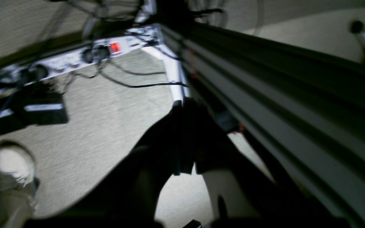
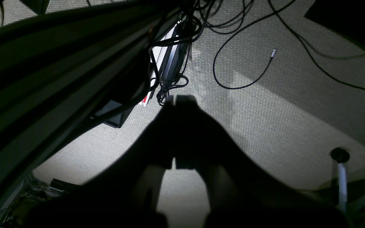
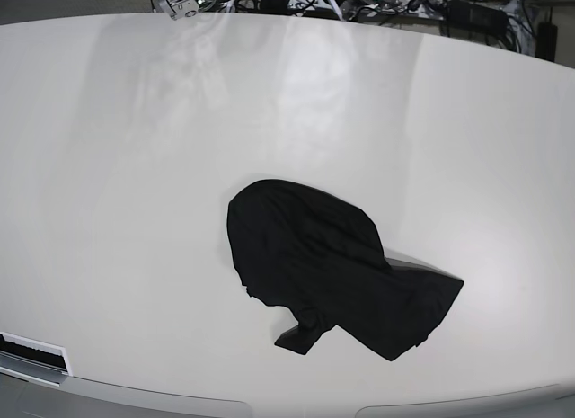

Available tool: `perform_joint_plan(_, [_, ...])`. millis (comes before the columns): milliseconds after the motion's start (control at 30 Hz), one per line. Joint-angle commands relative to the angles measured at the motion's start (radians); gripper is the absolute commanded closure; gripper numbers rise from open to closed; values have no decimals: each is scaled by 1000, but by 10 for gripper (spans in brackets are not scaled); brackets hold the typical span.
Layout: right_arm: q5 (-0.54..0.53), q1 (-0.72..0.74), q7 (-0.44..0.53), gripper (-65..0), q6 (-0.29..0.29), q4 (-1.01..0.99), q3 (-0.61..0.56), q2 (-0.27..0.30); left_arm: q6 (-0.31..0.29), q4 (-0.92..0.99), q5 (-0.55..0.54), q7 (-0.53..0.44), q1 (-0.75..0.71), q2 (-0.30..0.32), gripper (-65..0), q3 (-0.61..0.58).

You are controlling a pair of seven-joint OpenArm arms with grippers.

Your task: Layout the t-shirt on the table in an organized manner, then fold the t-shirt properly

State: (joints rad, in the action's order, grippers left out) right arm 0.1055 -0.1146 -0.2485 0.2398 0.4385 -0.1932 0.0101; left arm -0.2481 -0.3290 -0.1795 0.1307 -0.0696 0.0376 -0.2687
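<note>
The black t-shirt (image 3: 323, 265) lies crumpled in a bunched heap on the white table (image 3: 135, 166), a little right of centre and toward the near edge. Part of my right gripper shows at the top edge of the base view. In the left wrist view my left gripper (image 1: 185, 107) is a dark silhouette with its fingers pressed together and nothing between them, hanging over carpet beside the table frame. My right gripper (image 2: 174, 99) looks the same in the right wrist view: shut, holding nothing, above the carpet. Neither wrist view shows the t-shirt.
A grey metal frame rail (image 1: 296, 101) runs close beside the left gripper, and another rail (image 2: 43, 69) beside the right. On the carpet lie a power strip with a red switch (image 1: 114, 47), loose black cables (image 2: 242, 85), a pale shoe (image 1: 14, 164) and a white post (image 2: 341, 180).
</note>
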Motion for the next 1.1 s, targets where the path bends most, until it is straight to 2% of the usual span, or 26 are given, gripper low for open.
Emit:
perform_joint_plan(0, [4, 32, 0, 0, 4, 18, 3, 4, -11, -8, -5, -3, 0, -2, 0, -2])
perform_joint_plan(400, [4, 32, -5, 0, 6, 18, 3, 4, -11, -8, -5, -1, 0, -2, 0, -2])
perform_joint_plan(467, [4, 32, -48, 0, 22, 18, 3, 4, -10, -9, -5, 18, -3, -2, 0, -2])
perform_joint_plan(633, [4, 9, -161, 0, 73, 19, 3, 9, -11, -62, -5, 140, -60, -1, 0, -2])
perform_joint_plan(767, [4, -56, -203, 0, 130, 62, 3, 9, -11, -139, -4, 140, -156, 1, 0, -2])
perform_joint_plan(833, [3, -101, -217, 0, 163, 105, 3, 10, -11, -197, 32, 140, -204, 1, 0, -2])
perform_joint_plan(967, [0, -210, -253, 0, 164, 211, 3, 10, -11, -330, 58, 181, -298, 20, 0, -2])
perform_joint_plan(1067, [-60, -283, -368, 0, 166, 323, 3, 10, -11, -428, 26, 237, -364, 50, 0, -2])
